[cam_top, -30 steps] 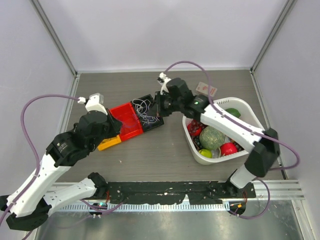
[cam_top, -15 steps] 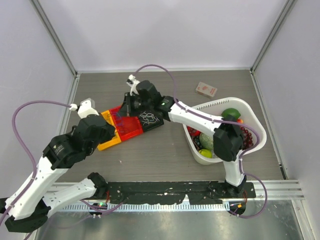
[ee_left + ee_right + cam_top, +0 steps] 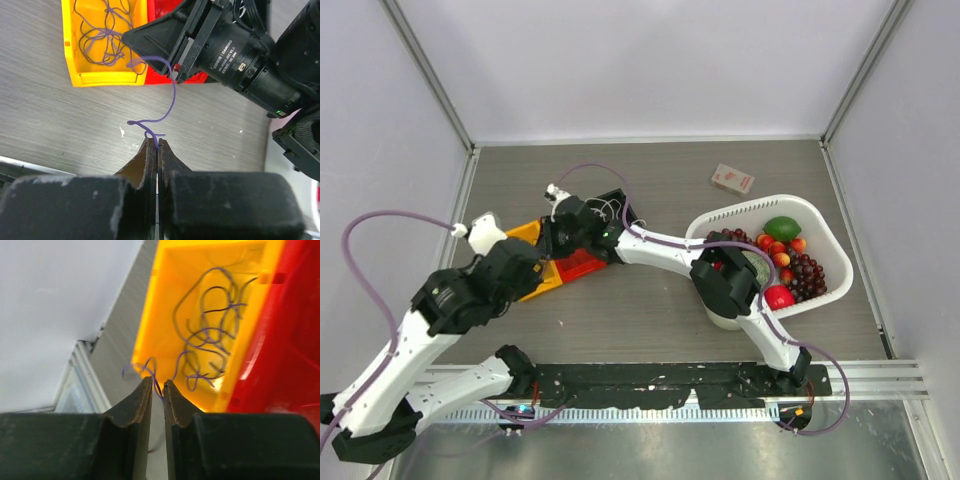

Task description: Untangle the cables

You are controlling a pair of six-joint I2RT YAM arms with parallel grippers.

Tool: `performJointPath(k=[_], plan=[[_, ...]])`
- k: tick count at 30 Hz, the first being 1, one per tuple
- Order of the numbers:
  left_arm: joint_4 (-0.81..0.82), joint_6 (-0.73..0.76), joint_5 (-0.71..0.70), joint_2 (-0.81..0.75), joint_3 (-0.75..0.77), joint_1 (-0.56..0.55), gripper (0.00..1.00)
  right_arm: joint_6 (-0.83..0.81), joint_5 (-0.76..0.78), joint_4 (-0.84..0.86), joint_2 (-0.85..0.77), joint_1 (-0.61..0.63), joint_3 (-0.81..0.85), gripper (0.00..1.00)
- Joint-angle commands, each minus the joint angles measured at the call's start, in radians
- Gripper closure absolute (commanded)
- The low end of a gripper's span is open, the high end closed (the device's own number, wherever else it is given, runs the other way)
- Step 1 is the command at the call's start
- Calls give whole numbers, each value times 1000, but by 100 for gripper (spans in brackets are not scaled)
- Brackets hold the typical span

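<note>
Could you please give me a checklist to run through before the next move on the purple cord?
1. Hold: left gripper shut on the purple cord at its free end: ok.
2. Release: right gripper clear of the cord: not ok, its jaws are slightly apart with the cord between them.
3. Bulk of the cord lying inside the yellow bin: ok.
4. Strand off the bin's rim: not ok, it trails over the rim.
5. Cord free of knots: cannot tell.
</note>
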Motion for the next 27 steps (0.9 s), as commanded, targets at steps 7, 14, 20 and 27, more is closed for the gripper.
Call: performJointPath(k=[7, 14, 20, 27], plan=[[83, 176, 184, 176, 33, 314, 100, -150, 87, -204, -52, -11, 99, 52], [144, 260, 225, 239, 79, 480, 100, -140, 103, -379, -212, -92, 63, 31], [114, 279, 188, 371, 136, 593, 100, -165, -15, -418, -387, -192, -47, 30], [158, 286, 141, 424, 125, 632, 100, -226, 6, -476, -651, -201, -186, 29]])
